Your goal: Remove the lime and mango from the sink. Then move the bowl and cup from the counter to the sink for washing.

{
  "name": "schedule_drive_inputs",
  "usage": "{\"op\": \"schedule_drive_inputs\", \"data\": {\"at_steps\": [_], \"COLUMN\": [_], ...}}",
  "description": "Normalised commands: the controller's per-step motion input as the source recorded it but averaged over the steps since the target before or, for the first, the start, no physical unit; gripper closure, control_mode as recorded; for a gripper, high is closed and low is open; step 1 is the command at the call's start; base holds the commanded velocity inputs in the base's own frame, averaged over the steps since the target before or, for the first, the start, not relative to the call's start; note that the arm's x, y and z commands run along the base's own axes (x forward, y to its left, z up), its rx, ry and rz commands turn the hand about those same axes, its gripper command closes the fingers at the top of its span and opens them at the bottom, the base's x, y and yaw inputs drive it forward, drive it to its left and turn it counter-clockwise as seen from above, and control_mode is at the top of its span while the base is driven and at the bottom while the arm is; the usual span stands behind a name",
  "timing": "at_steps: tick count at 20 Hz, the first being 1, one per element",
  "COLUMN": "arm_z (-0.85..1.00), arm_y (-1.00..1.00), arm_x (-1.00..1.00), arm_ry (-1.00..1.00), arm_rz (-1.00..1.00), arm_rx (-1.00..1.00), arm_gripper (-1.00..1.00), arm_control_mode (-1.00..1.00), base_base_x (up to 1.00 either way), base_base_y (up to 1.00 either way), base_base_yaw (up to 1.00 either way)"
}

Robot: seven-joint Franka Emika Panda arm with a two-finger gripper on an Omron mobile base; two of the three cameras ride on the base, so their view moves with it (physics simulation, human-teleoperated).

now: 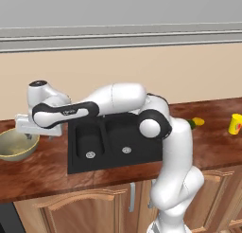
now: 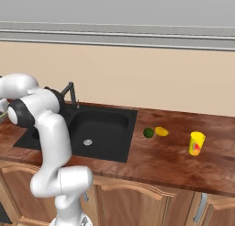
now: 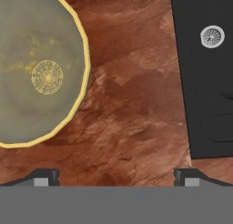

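While upright, bowl (image 3: pixel 38 68) mouth skyward

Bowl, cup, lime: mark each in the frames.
bowl (image 3: pixel 41 68), hand view, speckled inside near its centre.
cup (image 2: pixel 197 143), right base view, yellow side wall.
lime (image 2: pixel 148 132), right base view, middle of the fruit.

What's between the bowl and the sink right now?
Just bare counter: hand view shows nothing between the bowl and the sink.
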Motion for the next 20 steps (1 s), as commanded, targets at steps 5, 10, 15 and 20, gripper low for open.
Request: {"op": "schedule_drive_inputs", "data": {"at_steps": [5, 10, 15, 20], "arm_z": [-0.15, -0.16, -0.10, -0.09], "arm_y": [0.01, 0.01, 0.04, 0.07], "arm_x": [0.03, 0.08, 0.10, 0.11], "arm_ry": [0.00, 0.00, 0.00, 0.00], "arm_rz": [-0.06, -0.05, -0.03, -0.03], "arm_rx": [0.00, 0.00, 0.00, 0.00], "arm_gripper": [-1.00, -1.00, -1.00, -1.00], "arm_control_mode": [-1.00, -1.00, -1.00, -1.00], "base_base_x": [0.00, 0.00, 0.00, 0.00], "base_base_y": [0.00, 0.00, 0.00, 0.00], "base_base_yaw": [0.00, 0.00, 0.00, 0.00]}}
